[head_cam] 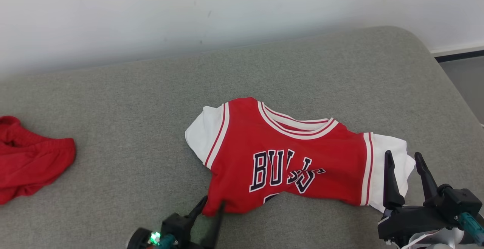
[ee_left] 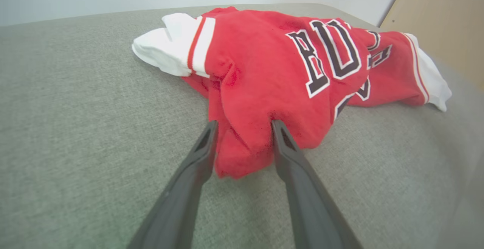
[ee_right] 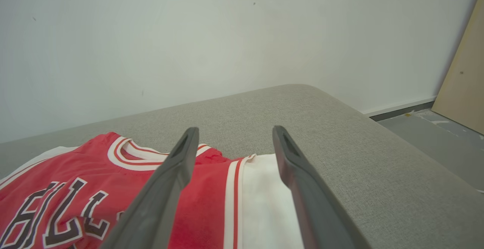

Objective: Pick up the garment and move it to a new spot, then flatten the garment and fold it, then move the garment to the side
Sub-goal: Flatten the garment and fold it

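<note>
Lower hem [ee_left: 242, 158] of garment [head_cam: 287, 147] bracketed by left hand [ee_left: 242, 123]; right hand [head_cam: 402, 153] above white sleeve [ee_right: 264, 203].
The garment is laid on the grey upholstered surface [head_cam: 132, 109], long axis sleeve to sleeve, running from the left hand across to the right hand. A bunched hem fold is touched on both sides by the part-spread left fingers; a clamp cannot be confirmed. The right hand is held fully spread and empty. The left hand is judged nearer a grasp.

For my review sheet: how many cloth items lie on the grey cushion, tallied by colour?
red-and-white jersey: 1
plain red garment: 1
Total: 2
</note>
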